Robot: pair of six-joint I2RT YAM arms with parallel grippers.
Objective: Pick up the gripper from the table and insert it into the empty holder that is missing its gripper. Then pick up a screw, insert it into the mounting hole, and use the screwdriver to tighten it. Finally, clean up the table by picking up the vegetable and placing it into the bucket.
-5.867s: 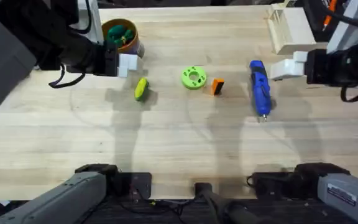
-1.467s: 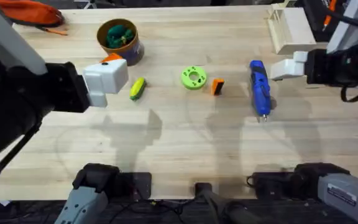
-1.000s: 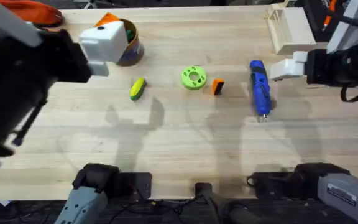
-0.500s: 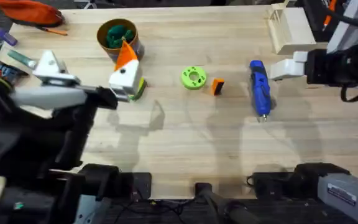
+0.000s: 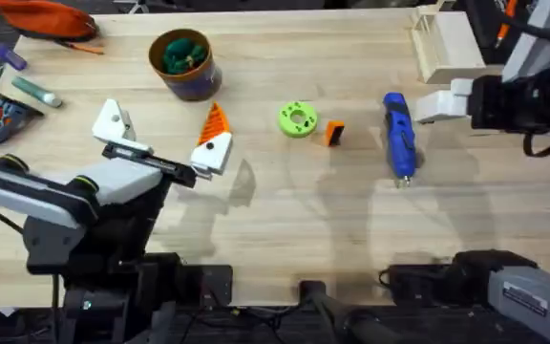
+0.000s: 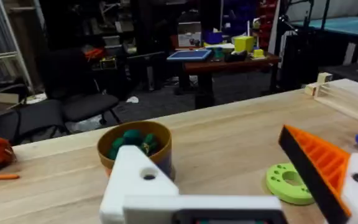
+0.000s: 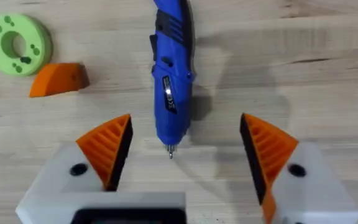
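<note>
The left tool (image 5: pixel 160 153) hangs wide open over the bench (image 5: pixel 285 220), its left mount, the empty holder (image 5: pixel 115 124), bare. The right tool (image 7: pixel 182 158) gapes above the screwdriver (image 5: pixel 397 134). Loose gripper (image 5: pixel 333 133) lies beside the green ring dish (image 5: pixel 297 119); bucket (image 5: pixel 185 63) far left

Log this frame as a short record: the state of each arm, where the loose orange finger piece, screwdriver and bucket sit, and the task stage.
left gripper: jaws open, holding nothing
empty holder: white mount, no orange piece
right gripper: jaws open, above the screwdriver's tip end
loose gripper: on the table between green ring dish and screwdriver
screwdriver: lying flat on the table
bucket: green leafy toy inside
stage: loose gripper not yet picked up
</note>
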